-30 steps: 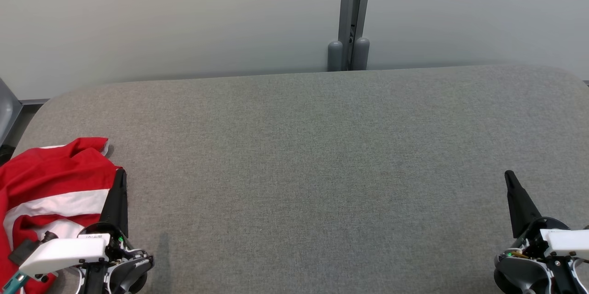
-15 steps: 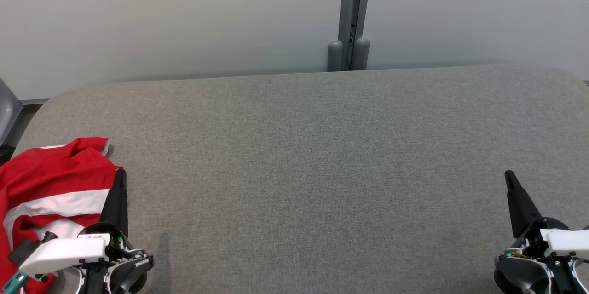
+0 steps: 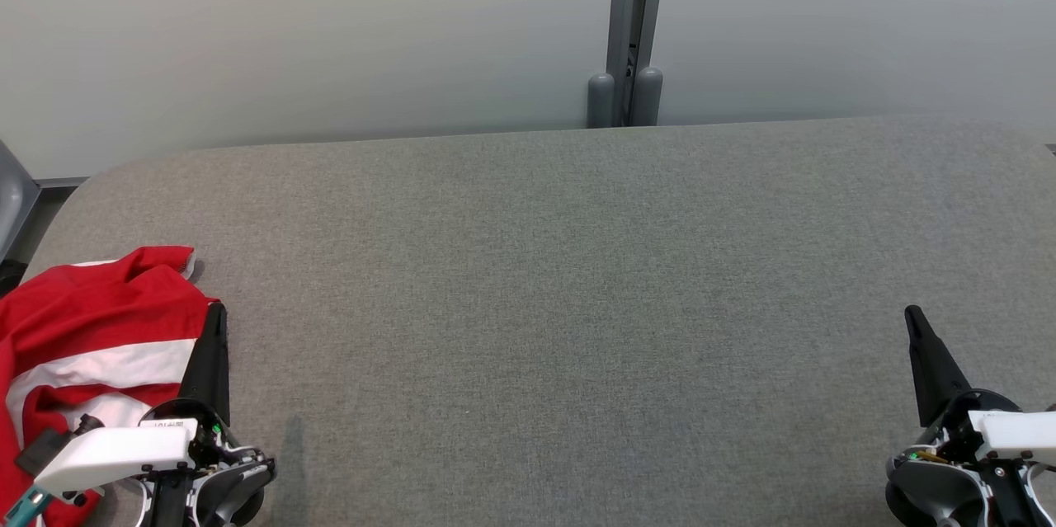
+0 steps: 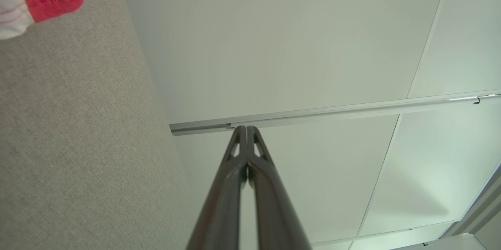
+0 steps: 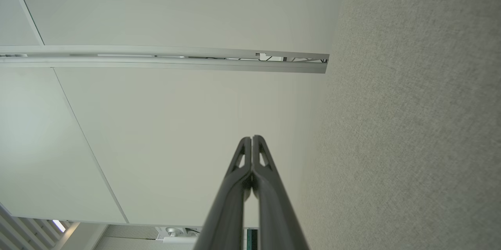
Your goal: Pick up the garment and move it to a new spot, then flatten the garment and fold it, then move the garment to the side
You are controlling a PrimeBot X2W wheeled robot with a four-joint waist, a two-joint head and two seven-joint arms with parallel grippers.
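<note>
**Head view: pickup not yet begun**

The crumpled red-and-white garment [image 3: 91,321] lies at the table's [image 3: 577,279] near left corner. The left gripper [image 3: 217,311] sits just beside its edge and the right gripper [image 3: 912,314] by the near right corner. Both point forward, low and level, jaws together and empty. Next, I judge, the left jaws must part and reach onto the cloth.

No text, brand or number can be read. A small dark marking [image 3: 169,425] sits on the white housing [image 3: 115,451] of the left gripper [image 3: 216,314], too blurred to make out
</note>
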